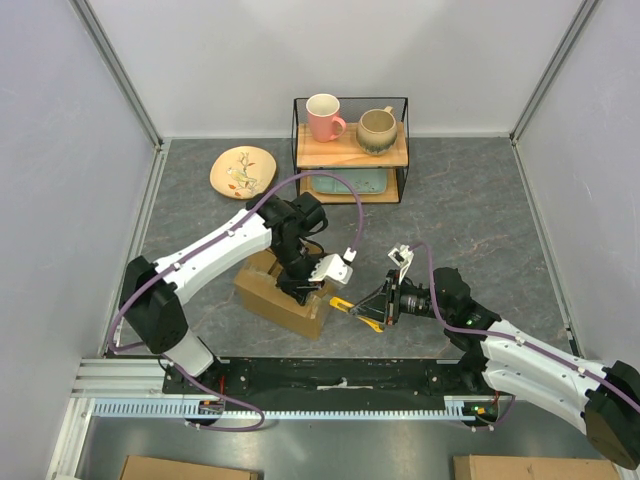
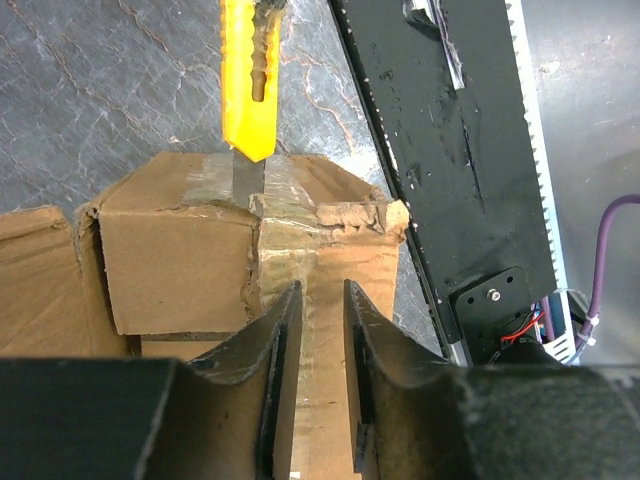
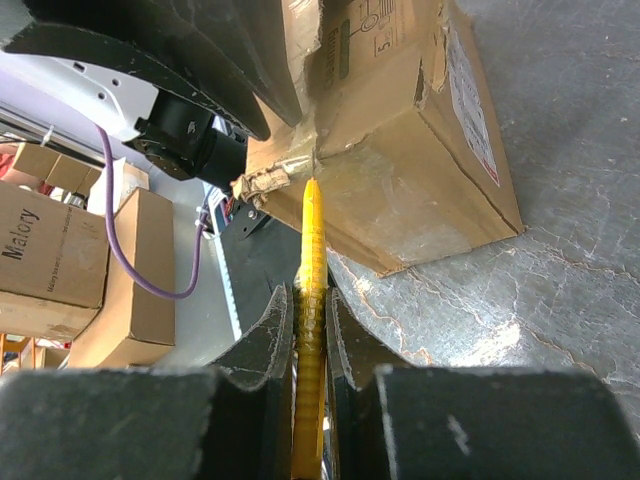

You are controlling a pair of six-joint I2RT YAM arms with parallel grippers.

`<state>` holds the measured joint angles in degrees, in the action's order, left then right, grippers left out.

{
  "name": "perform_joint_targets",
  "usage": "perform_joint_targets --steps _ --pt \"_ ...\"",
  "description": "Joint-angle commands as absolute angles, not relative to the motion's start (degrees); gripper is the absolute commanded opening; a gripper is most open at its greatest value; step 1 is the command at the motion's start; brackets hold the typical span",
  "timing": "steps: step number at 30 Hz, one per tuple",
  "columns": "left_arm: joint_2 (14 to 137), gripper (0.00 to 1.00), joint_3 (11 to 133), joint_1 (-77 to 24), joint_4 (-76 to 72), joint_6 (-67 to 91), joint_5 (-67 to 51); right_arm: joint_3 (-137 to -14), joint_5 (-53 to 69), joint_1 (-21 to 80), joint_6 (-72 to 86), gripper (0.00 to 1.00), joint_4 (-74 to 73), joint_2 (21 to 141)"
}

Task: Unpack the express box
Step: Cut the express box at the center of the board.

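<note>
Presently the left gripper stands over the top of the express box, which sits on the table just ahead of the arm bases. Its fingers are narrowly parted along the taped seam with nothing seen between them. At the box's right-hand end, the tip of a yellow utility knife meets the seam at the torn top edge. The right gripper is pinched firmly on the knife's handle.

Assessment: the tape-cutting step is in hand and the flaps are only partly open. The next move calls for drawing the blade straight along the seam, kept shallow, while the box is held steady.
</note>
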<state>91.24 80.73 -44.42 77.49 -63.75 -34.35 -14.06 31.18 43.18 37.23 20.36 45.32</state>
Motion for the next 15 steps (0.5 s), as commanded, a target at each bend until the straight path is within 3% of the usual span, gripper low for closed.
perform_joint_targets --steps 1,4,11,15 --pt "92.72 0.32 82.97 -44.21 85.17 -66.27 -34.8 -15.65 31.55 43.33 36.83 0.0 22.85 44.91" --pt "93.6 0.39 84.37 -44.21 84.46 -65.83 -34.89 -15.21 31.73 43.33 37.09 0.0 23.55 45.17" --pt "94.57 0.42 93.6 -44.21 86.22 -64.43 -34.8 -14.06 32.08 43.33 37.79 0.0 25.05 45.88" --pt "94.22 0.47 91.07 -44.12 86.31 -65.21 -33.66 -14.06 32.61 43.33 37.88 0.0 25.75 46.67"
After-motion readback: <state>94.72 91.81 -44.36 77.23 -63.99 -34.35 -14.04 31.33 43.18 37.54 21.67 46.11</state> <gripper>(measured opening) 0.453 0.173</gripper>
